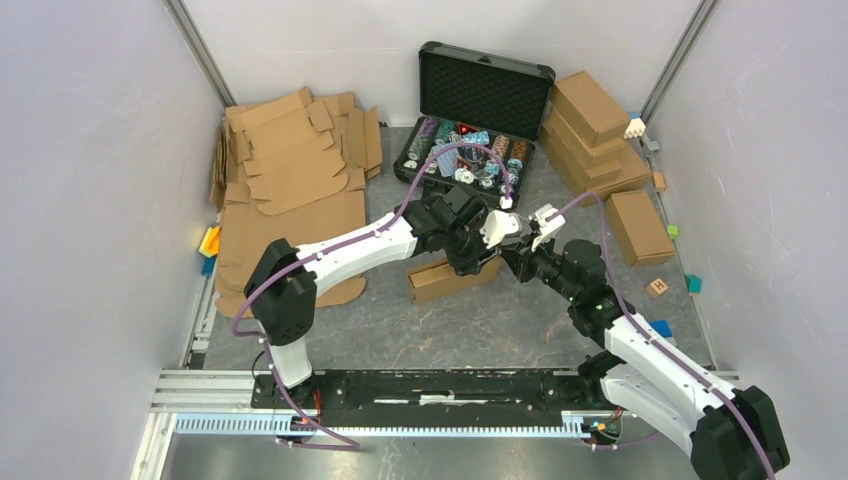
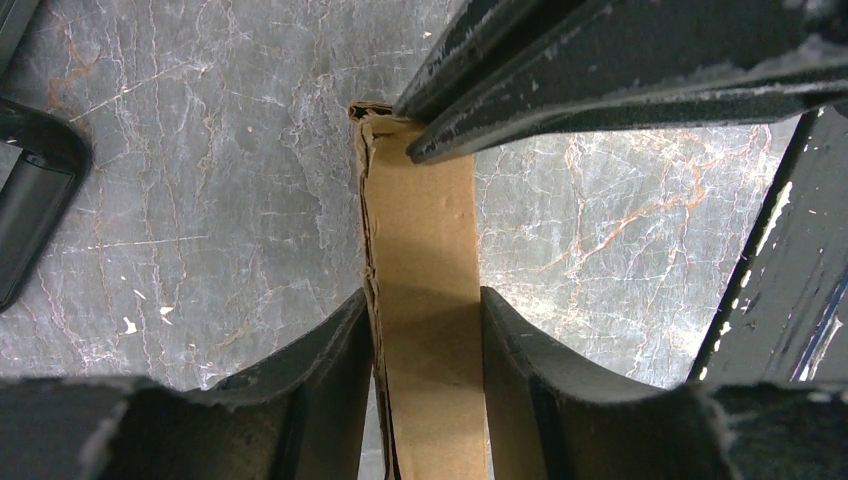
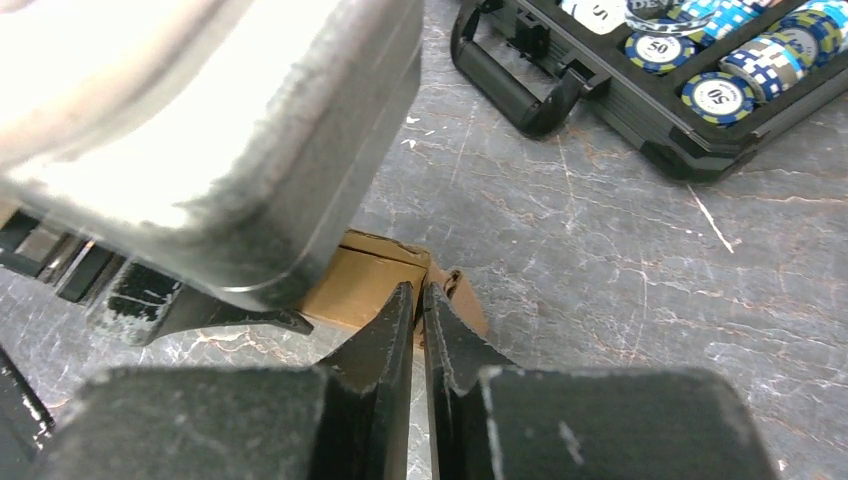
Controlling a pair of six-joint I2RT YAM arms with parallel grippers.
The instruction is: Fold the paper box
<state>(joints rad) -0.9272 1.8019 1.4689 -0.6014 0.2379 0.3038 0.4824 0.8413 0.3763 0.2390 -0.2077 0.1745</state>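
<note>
The paper box [image 1: 447, 279] lies on the grey table, folded into a long shallow brown box, in front of both arms. In the left wrist view the box [image 2: 425, 230] runs up between my left gripper's [image 2: 425, 300] fingers, which press its two long sides. My left gripper [image 1: 478, 258] sits over the box's right end. My right gripper [image 1: 508, 258] meets it there from the right. In the right wrist view, my right gripper [image 3: 420, 290] has its jaws nearly together, pinching the end wall of the box [image 3: 365, 275]. The left gripper's pale body [image 3: 200, 130] hides the rest of the box.
An open black case of poker chips [image 1: 480, 110] stands just behind the grippers. Flat cardboard blanks [image 1: 290, 170] are piled at the back left. Finished brown boxes [image 1: 590, 130] are stacked at the back right, with one more [image 1: 638, 226] beside them. Small coloured blocks [image 1: 693, 283] lie at the right.
</note>
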